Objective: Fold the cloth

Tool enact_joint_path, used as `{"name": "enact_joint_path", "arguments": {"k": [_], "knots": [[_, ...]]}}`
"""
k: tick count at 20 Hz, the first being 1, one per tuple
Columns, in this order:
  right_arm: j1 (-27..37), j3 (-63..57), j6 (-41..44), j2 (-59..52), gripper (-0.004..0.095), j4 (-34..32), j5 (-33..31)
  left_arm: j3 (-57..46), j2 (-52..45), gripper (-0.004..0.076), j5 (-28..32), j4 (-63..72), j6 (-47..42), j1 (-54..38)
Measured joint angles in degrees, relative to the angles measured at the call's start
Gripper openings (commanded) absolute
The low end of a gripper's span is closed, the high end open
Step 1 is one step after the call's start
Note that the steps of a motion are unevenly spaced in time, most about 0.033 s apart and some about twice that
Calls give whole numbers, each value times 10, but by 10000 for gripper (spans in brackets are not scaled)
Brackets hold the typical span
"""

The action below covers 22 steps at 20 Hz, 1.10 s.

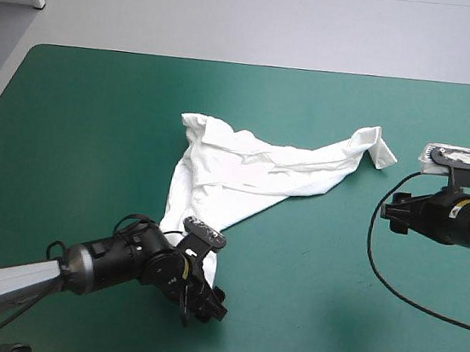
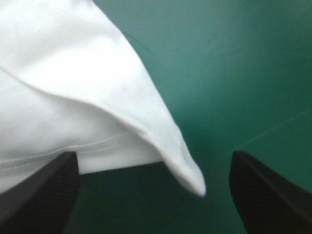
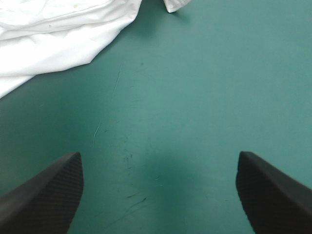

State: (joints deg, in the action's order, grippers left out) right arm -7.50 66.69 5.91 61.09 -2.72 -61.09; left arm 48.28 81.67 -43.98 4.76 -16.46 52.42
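The white T-shirt (image 1: 244,173) lies rumpled across the middle of the table, drawn out from a sleeve (image 1: 380,149) at the right to a narrow corner near the front. My left gripper (image 1: 205,303) is low over that front corner, open. In the left wrist view the corner of the T-shirt (image 2: 185,170) hangs between the spread fingers of the left gripper (image 2: 153,155), one finger (image 2: 44,190) partly over the cloth. My right gripper (image 1: 389,214) stands open to the right of the shirt. In its own view the right gripper (image 3: 159,154) has only cover between its fingers, with the T-shirt (image 3: 53,34) ahead.
Teal-green cover (image 1: 93,141) stretches wide to the left of the shirt and along the far edge. A wide area of cover (image 1: 313,306) lies between the two arms at the front.
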Motion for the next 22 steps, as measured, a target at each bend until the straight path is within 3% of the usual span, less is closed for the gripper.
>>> {"name": "enact_joint_path", "arguments": {"k": [1, 3, 4, 5, 7, 14, 19, 22], "knots": [[0, 0, -1, 0, 782, 0, -2, 4, 26, 549, 2, -3, -2, 1], [0, 0, -7, 0, 782, -2, -1, 9, 36, 431, -5, -9, -2, 2], [0, 0, -11, 0, 782, -2, 1, 9, 37, 304, -7, -11, -2, 2], [0, 0, -21, 1, 782, -2, 9, 9, 37, 233, -9, -23, -2, 2], [0, 0, -28, 10, 782, -6, 35, 9, 39, -13, -4, -29, 0, 1], [0, 43, -31, 203, 732, -41, 152, 9, 42, -10, 6, -18, 0, 1], [24, 174, -46, 375, 718, -23, 145, 9, 42, -10, 6, -14, 1, 1], [66, 272, -82, 462, 673, 27, 110, 9, 42, -10, 6, -9, 1, 0]]}}
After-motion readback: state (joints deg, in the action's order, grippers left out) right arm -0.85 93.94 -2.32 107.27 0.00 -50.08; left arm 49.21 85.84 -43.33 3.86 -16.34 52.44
